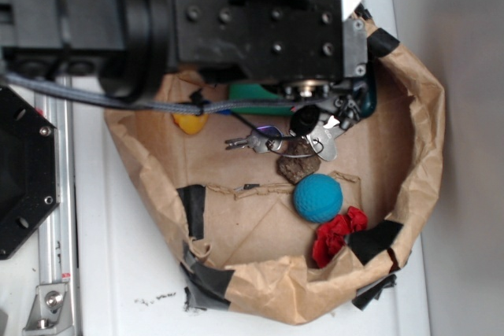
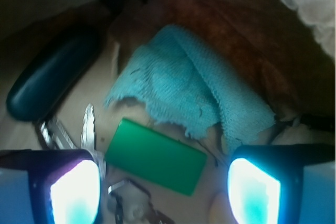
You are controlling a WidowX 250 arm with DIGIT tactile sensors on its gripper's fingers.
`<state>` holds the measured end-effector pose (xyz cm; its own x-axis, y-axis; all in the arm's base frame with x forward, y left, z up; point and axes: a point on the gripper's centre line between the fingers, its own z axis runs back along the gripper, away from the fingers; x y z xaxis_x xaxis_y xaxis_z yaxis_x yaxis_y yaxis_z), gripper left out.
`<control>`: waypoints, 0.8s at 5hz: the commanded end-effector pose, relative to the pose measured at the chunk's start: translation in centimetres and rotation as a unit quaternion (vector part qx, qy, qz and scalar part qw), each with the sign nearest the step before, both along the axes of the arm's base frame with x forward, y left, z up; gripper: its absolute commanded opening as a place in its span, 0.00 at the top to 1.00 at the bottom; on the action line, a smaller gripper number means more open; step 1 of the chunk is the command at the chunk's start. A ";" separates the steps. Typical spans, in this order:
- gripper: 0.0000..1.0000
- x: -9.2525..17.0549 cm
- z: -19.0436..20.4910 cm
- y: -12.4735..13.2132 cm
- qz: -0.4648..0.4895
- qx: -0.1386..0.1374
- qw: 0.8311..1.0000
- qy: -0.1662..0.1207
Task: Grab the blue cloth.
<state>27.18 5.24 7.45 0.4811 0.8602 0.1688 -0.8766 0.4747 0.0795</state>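
1. The black WidowX arm [image 1: 157,21] spans the top of the exterior view, its boxy wrist block over the far rim of the bag and hiding most of what lies beneath.
2. The crumpled brown paper bag [image 1: 425,147], rolled down into a shallow basin and patched with black tape, sits on a white tabletop [image 1: 118,273]; everything else lies inside it.
3. The light teal-blue terry cloth with frayed edges [image 2: 189,87] lies bunched on the bag floor against the far wall. In the wrist view its long axis runs diagonally from upper left to lower right, with a ragged lower edge facing the camera. The arm hides it from the exterior view.
4. The gripper [image 2: 163,182] hovers with its two glowing finger pads [image 2: 76,190] spread wide at the lower corners of the wrist view, nothing between them; the cloth lies ahead of the gap, untouched.
5. A dark teal oblong case [image 2: 52,74] lies left of the cloth in the wrist view, slanted.
6. A flat green rectangular block [image 2: 155,156] rests just in front of the cloth's frayed edge, between the pads.
7. A round blue ball [image 1: 317,197] sits near the bag's middle, with a crumpled red fabric scrap [image 1: 337,234] just beside it.
8. A bunch of metal keys [image 1: 272,141] lies beneath the wrist; a yellow object [image 1: 190,122] peeks out at the left.
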 end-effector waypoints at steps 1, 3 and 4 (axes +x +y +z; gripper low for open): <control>0.00 -1.1 0.3 4.5 0.032 0.025 0.998 -0.051; 0.00 -1.6 -1.0 6.7 0.020 0.038 0.998 -0.042; 0.00 -0.7 -1.5 6.9 0.014 0.039 0.999 -0.034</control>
<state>26.27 10.54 4.56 0.4688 0.8521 0.2326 -0.8829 0.4595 0.0964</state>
